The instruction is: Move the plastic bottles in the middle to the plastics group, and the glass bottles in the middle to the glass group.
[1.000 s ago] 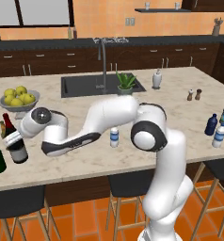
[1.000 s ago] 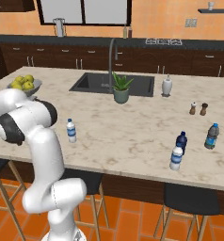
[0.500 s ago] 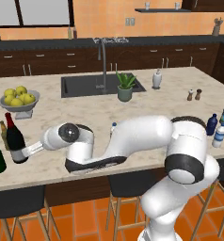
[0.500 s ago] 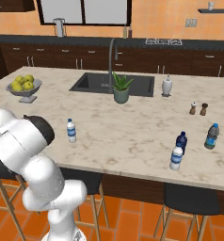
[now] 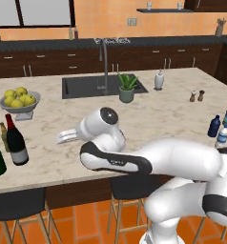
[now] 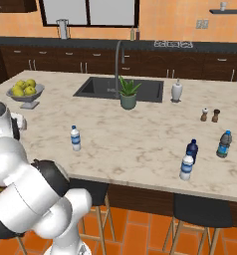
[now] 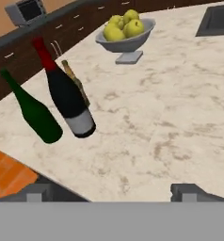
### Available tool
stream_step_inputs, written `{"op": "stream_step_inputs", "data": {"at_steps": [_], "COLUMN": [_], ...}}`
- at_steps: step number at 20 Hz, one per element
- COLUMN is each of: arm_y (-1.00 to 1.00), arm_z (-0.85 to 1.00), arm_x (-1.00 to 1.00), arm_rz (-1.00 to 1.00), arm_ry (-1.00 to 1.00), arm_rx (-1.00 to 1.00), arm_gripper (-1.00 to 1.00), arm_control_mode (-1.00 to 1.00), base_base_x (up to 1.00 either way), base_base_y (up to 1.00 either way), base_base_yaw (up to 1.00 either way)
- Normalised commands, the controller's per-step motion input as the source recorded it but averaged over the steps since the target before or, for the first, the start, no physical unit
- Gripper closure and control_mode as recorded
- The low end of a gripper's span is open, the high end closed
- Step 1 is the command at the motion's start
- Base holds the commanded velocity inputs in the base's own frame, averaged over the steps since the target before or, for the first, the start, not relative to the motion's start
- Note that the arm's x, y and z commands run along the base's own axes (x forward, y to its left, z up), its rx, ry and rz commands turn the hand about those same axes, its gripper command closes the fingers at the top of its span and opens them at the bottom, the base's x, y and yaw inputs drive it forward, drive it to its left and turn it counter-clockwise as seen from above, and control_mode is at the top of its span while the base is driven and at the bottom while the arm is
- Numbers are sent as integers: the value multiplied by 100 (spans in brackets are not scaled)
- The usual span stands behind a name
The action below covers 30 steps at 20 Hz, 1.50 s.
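The robot's arm (image 5: pixel 177 162) was built of thick, rounded, glossy white segments joined by dark grey to black bands. One link carried a long black inlay with small pale lettering, too small to read, and a round dark cap closed one joint. Its gripper (image 5: pixel 67 137) was white with pale fingers.

Desk (image 6: pixel 140 144): clear bottle (image 6: pixel 75 138) alone at left-centre; dark blue bottle (image 6: pixel 191 149) just beside capped clear bottle (image 6: pixel 186 167); blue-labelled bottle (image 6: pixel 222 144) near.
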Motion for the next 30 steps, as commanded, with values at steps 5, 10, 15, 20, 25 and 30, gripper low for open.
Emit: {"op": "stream_step_inputs", "data": {"at_steps": [5,10,15,20,25,30], "arm_y": [-67,-54,-65,-92,-41,-29], "arm_z": [39,0,0,-27,-35,-6], "arm_x": [12,35,38,-1,35,14], "arm_rz": [-14,-14,-15,-3,-3,-5], "arm_ry": [32,26,29,0,0,-15], "arm_rx": [-12,-24,-16,2,0,0], "arm_gripper": [-100,-100,-100,-100,-100,-100], "arm_control_mode": [-100,-100,-100,-100,-100,-100], "base_base_x": [0,0,0,0,0,0], "base_base_y": [0,0,0,0,0,0], "base_base_yaw": [0,0,0,0,0,0]}}
